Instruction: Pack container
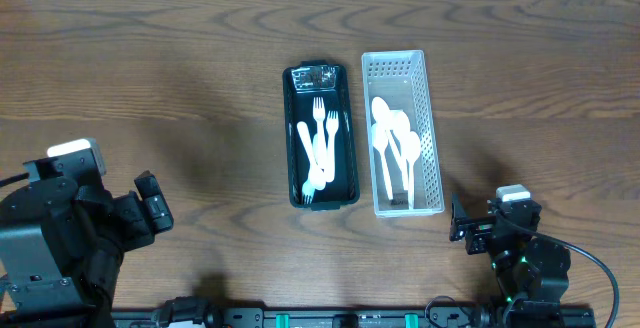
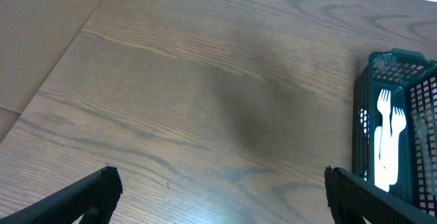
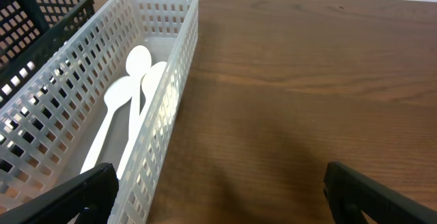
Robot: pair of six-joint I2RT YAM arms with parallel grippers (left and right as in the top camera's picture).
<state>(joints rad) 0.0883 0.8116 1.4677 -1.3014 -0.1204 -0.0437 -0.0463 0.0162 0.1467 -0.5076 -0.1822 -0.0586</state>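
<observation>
A dark green basket [image 1: 294, 138] at the table's middle holds several white plastic forks [image 1: 320, 148]. Beside it on the right, a white basket [image 1: 432, 138] holds several white plastic spoons [image 1: 393, 140]. The green basket also shows in the left wrist view [image 2: 362, 121], with forks [image 2: 386, 142] inside. The white basket [image 3: 160, 101] and spoons [image 3: 133, 87] show in the right wrist view. My left gripper [image 2: 218, 197] is open and empty over bare table, at the front left. My right gripper [image 3: 218, 193] is open and empty, just right of the white basket's near end.
The wooden table [image 1: 150, 78] carries nothing else. The left arm [image 1: 60, 228] sits at the front left and the right arm [image 1: 515, 243] at the front right.
</observation>
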